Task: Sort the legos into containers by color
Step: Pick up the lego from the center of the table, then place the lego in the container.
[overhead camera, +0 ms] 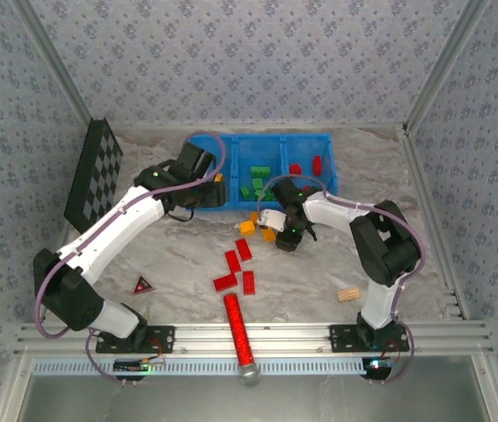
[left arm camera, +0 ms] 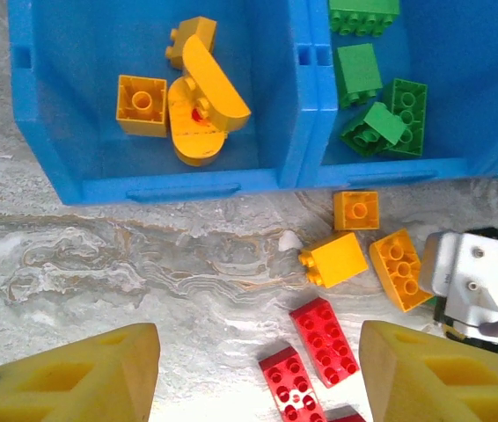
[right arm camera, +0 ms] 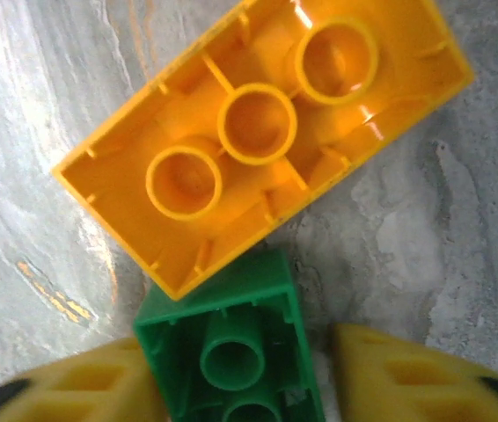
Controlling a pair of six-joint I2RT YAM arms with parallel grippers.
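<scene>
Yellow fingertips point(right arm camera: 390, 378) of the right gripper point(right arm camera: 240, 387) straddle an upturned green brick point(right arm camera: 231, 343). One pad is against it and a sliver of gap shows at the other, so a firm grip cannot be told. An orange brick point(right arm camera: 262, 141) touches it at 12 o'clock. The step looks like picking green; next comes lifting it clear to the green compartment point(left arm camera: 487, 79), at 11 o'clock in the top view. The left gripper point(left arm camera: 258, 369) hangs wide and empty.

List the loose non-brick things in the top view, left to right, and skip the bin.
Black checkered board → small red triangle → long red cylinder → tan ridged block
</scene>
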